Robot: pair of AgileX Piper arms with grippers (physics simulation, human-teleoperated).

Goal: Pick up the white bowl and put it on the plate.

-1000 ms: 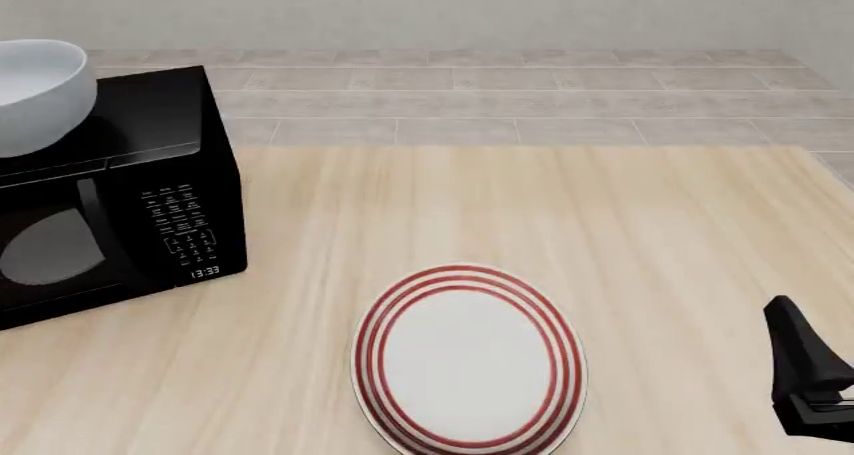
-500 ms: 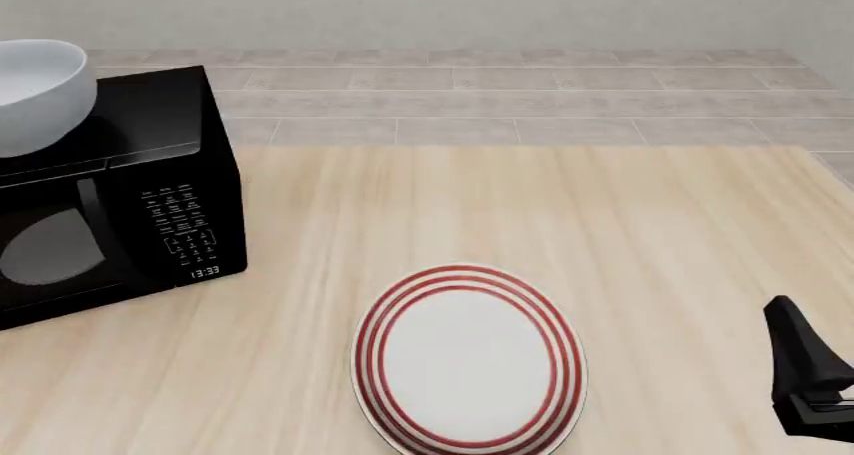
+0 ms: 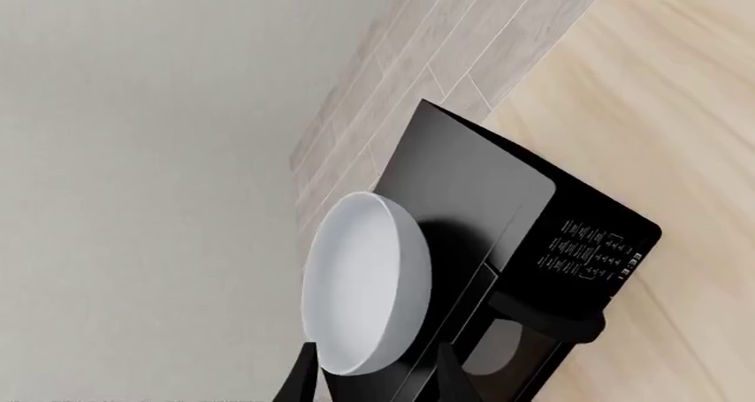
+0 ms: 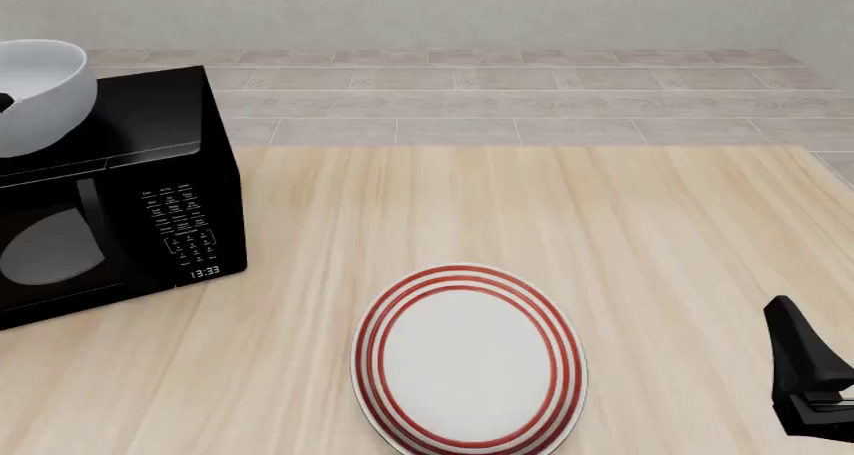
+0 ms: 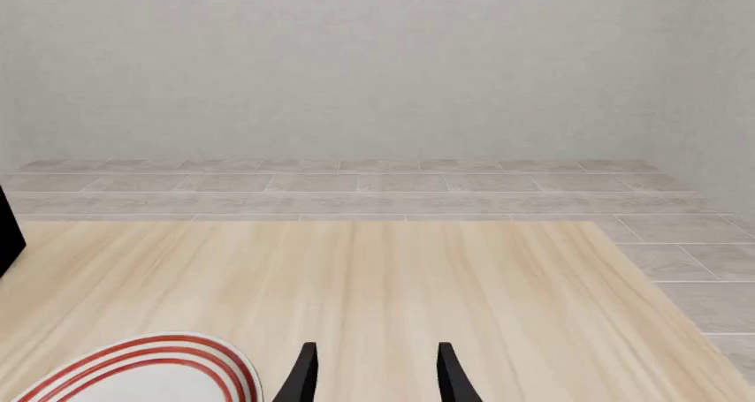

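The white bowl [image 4: 40, 90] sits on top of the black microwave at the far left of the table, and part of it is cut off by the frame edge. In the left wrist view the bowl [image 3: 360, 283] lies just ahead of my left gripper [image 3: 375, 386], which is open with a finger on either side of the bowl's near rim. One dark fingertip [image 4: 4, 102] shows beside the bowl in the front view. The red-ringed plate [image 4: 467, 360] lies flat near the front middle of the table. My right gripper [image 5: 375, 380] is open and holds nothing, hovering right of the plate [image 5: 154, 371].
The black microwave [image 4: 127, 205] stands at the left with its door and keypad facing the front. The right arm [image 4: 807, 370] is low at the front right corner. Tiled floor and a wall lie beyond the table's far edge.
A dark tip of the left gripper has come into sight at the front view's left edge beside the bowl. Bowl, plate and right arm have not moved.
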